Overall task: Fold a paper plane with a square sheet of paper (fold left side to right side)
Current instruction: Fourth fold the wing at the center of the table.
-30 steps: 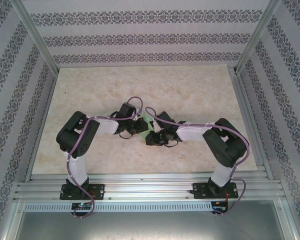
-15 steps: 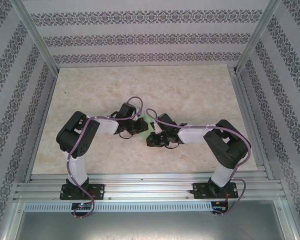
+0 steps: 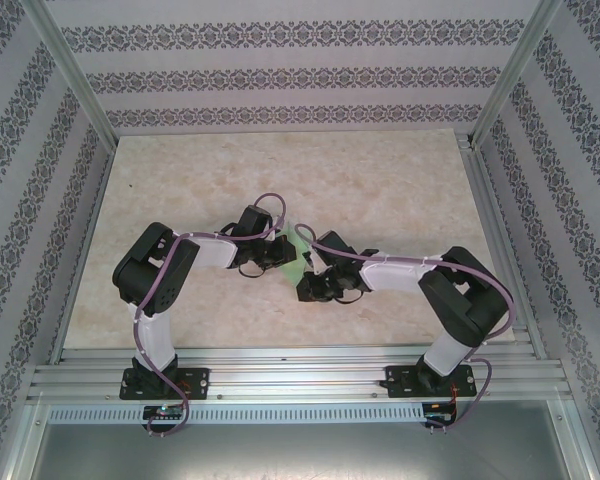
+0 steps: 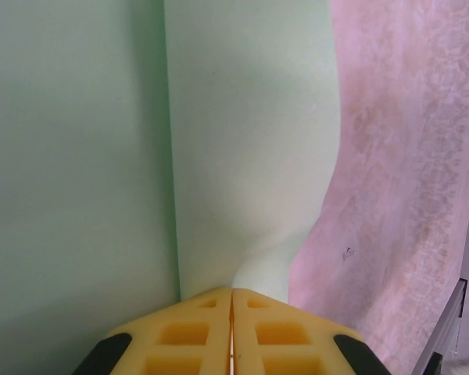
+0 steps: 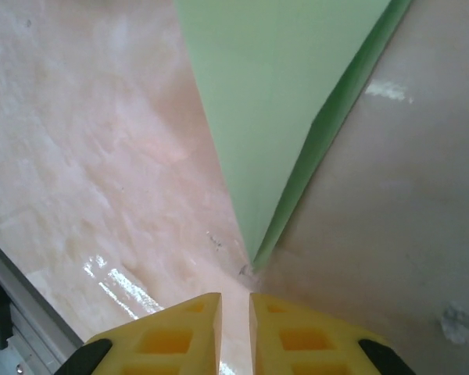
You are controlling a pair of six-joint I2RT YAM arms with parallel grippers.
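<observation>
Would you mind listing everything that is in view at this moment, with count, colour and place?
paper plane: one, light green, mid-table between the two grippers, its pointed tip toward the right gripper
table: one, beige marbled, under everything
walls: three, white with dark patterned bands, around the table
frame rails: several, silver metal, along the near edge under the arm bases
cables: two, purple, one looped along each arm
left gripper: one, yellow fingers, shut on the paper plane's edge
right gripper: one, yellow fingers a narrow gap apart, holding nothing, just short of the plane's tip
</observation>
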